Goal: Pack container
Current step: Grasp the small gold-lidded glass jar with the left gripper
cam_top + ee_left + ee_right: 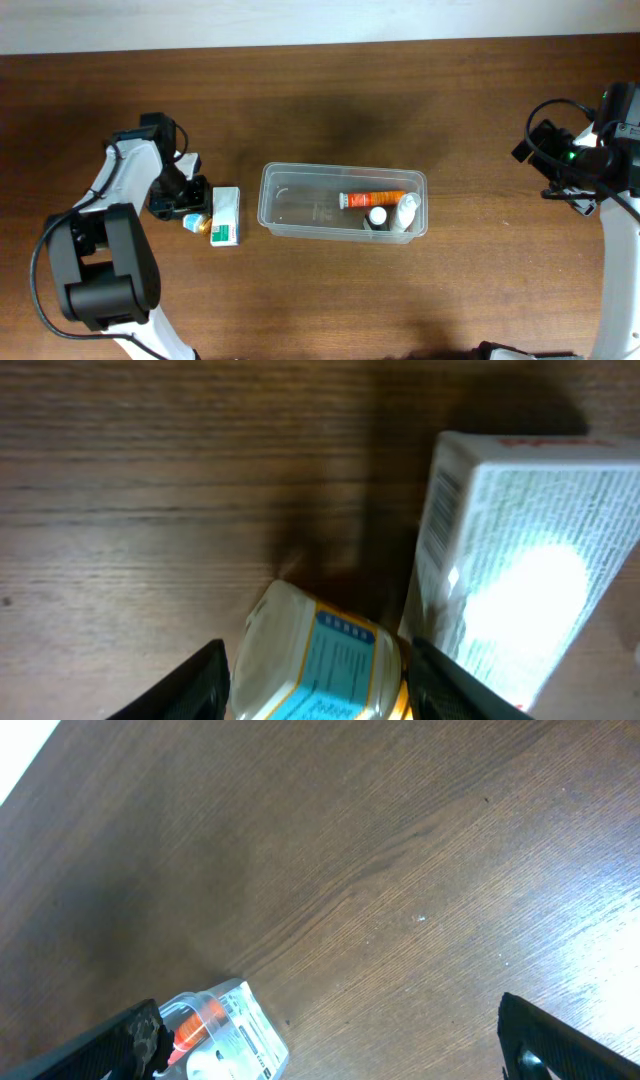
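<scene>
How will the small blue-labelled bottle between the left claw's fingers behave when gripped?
Probably light and rigid: it's a small, plastic-looking bottle. It seems to lie on its side and is rounded, so it may roll if nudged. The glossy label could slip in the left claw, and the carton close beside it may get bumped.

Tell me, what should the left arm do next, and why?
Probably close the left gripper on the small blue-labelled bottle. The bottle sits between the open fingers, beside the carton and outside the container.
</scene>
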### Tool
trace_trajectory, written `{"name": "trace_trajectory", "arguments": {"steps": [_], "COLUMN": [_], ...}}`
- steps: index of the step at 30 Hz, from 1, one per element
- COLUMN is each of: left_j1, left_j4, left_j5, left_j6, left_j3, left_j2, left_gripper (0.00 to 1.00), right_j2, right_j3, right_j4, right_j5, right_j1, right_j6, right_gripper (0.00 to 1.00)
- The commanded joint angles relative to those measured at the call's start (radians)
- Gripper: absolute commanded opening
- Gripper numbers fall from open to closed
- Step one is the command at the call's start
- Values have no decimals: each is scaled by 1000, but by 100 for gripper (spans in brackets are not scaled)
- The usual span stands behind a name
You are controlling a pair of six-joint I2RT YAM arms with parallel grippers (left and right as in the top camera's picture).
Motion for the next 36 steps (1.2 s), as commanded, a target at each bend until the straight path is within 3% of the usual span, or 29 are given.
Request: {"name": "trace_trajectory", "arguments": {"steps": [1, 11, 18, 24, 27, 36], "left_j1": [-1, -1, -1, -8, -12, -12], "left_j4": [19, 39, 12, -54, -69, -51], "left_j5": [-7, -17, -33, -23, -22, -34], "left_j6": [-7, -6, -6, 70, 127, 238], "left_j3": [-30, -42, -42, -42, -48, -115], "left_j2": [-23, -68, -211, -307, -299, -291], "left_gripper": [57, 57, 58, 59, 72, 76], "right_j2": [2, 2, 2, 2, 2, 2], "right_j3": [9, 9, 9, 9, 9, 9], "right_j4": [0, 0, 0, 0, 0, 0], "right_j5": [-5, -5, -5, -5, -5, -5], "right_j1": [-6, -6, -6, -6, -6, -6], "right_j6": [5, 5, 5, 5, 5, 5], "right_gripper": [99, 99, 99, 99, 99, 99]}}
